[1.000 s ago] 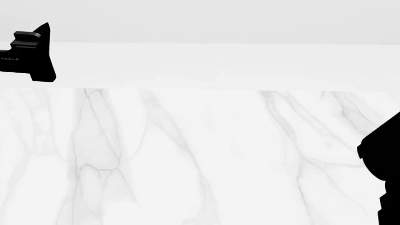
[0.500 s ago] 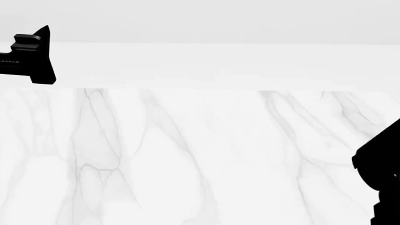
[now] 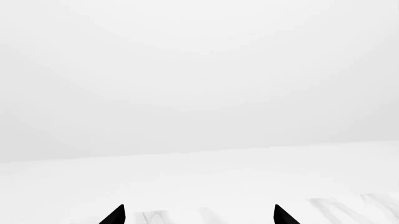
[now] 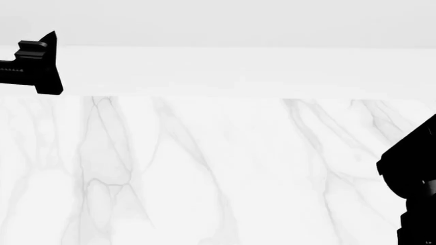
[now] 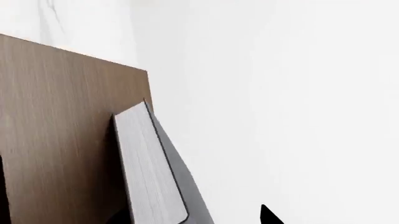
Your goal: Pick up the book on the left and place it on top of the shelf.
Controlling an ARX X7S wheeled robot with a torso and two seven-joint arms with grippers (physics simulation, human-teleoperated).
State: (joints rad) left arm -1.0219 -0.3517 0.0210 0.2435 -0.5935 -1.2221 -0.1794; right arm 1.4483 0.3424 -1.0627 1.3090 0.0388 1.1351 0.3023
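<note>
In the right wrist view the book (image 5: 146,172) shows its grey-white page edges and a dark cover. It rests flat against a board of the dark brown shelf (image 5: 62,116). My right gripper (image 5: 190,218) is open with the book's end between its jaws. One black fingertip (image 5: 269,215) stands apart from the cover; the other is hidden by the book. My left gripper (image 3: 198,218) is open and empty over the white marble table (image 3: 349,205). The head view shows neither the book nor the shelf.
The head view shows the white marble table (image 4: 218,168), a pale wall behind it, the left arm's black end (image 4: 38,61) at the far left and the right arm (image 4: 412,178) at the right edge.
In the head view the right arm has risen and come further in from the right edge. The left arm's end has shifted slightly down.
</note>
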